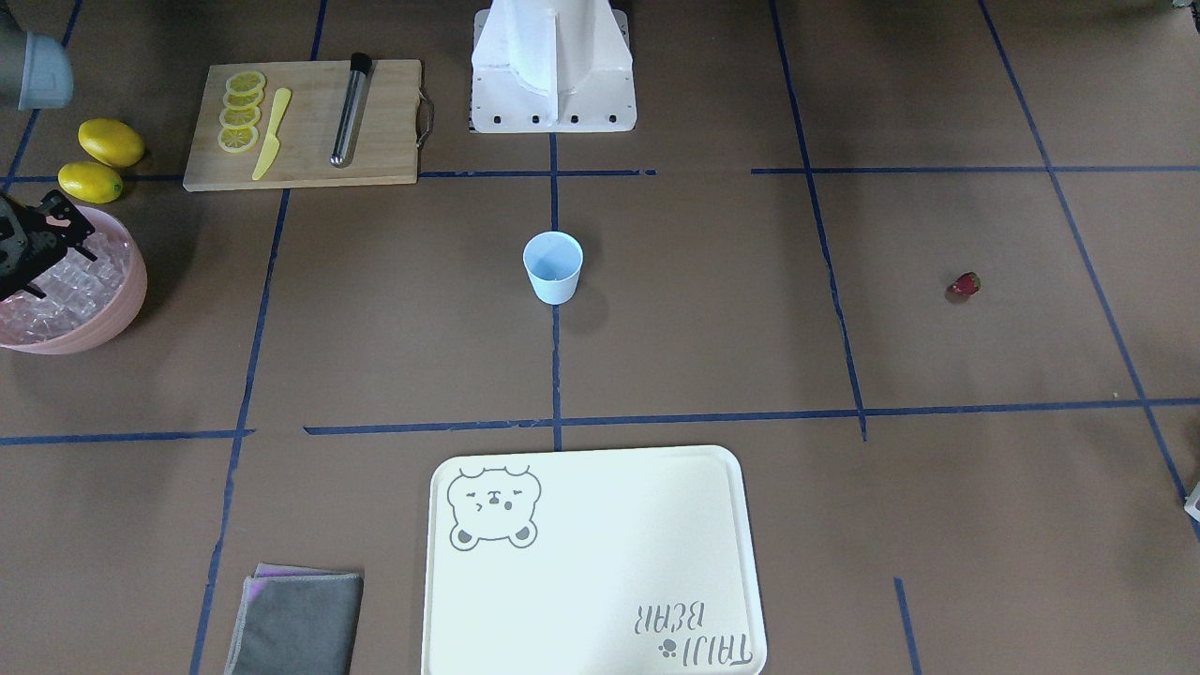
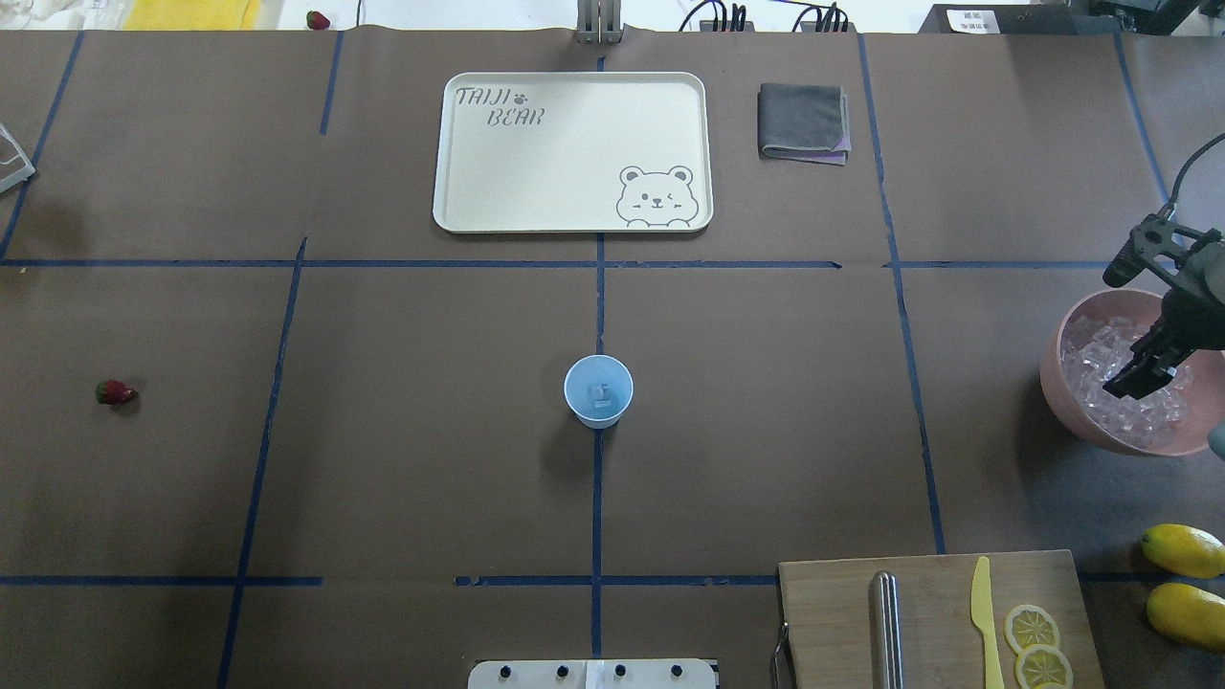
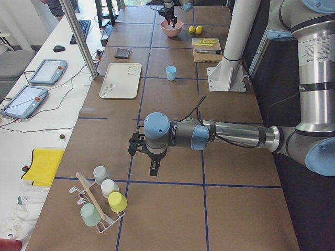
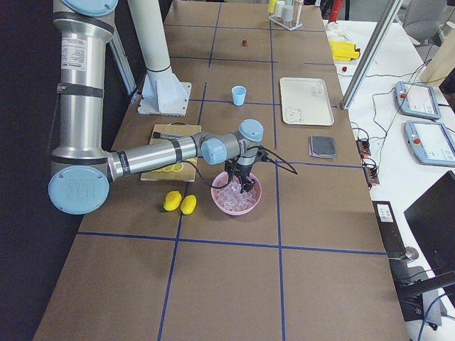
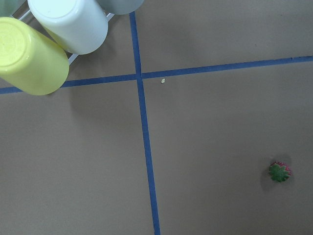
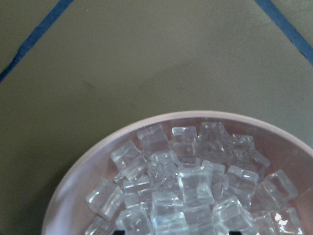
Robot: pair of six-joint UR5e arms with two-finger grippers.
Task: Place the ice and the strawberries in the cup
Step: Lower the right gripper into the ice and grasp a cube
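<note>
Table (image 2: pixel 766 431): pink bowl (image 2: pixel 1056 378) at right edge, right claw (image 2: pixel 1120 385) low over it, jaws apart. Left claw (image 3: pixel 153 168) toward left edge, state can't tell. Cup (image 2: pixel 598 390) mid-table, strawberry (image 2: pixel 114 391) by left edge. Ice (image 6: pixel 195 186) heaped: pinch one top cube, lift straight.

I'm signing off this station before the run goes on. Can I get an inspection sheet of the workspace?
Surface: brown-papered table, blue tape grid.
Job's things: cup upright at centre, one cube seemingly inside; strawberry lying alone; ice in pink bowl.
Clutter: cutting board with lemon slices, knife, metal rod; two lemons; tray; grey cloth; upturned spare cups.
Grippers: right gripper open over the ice; left gripper above bare table, state unclear.
Cables: black cable at right wrist.
Surroundings: tablets on side desk.
</note>
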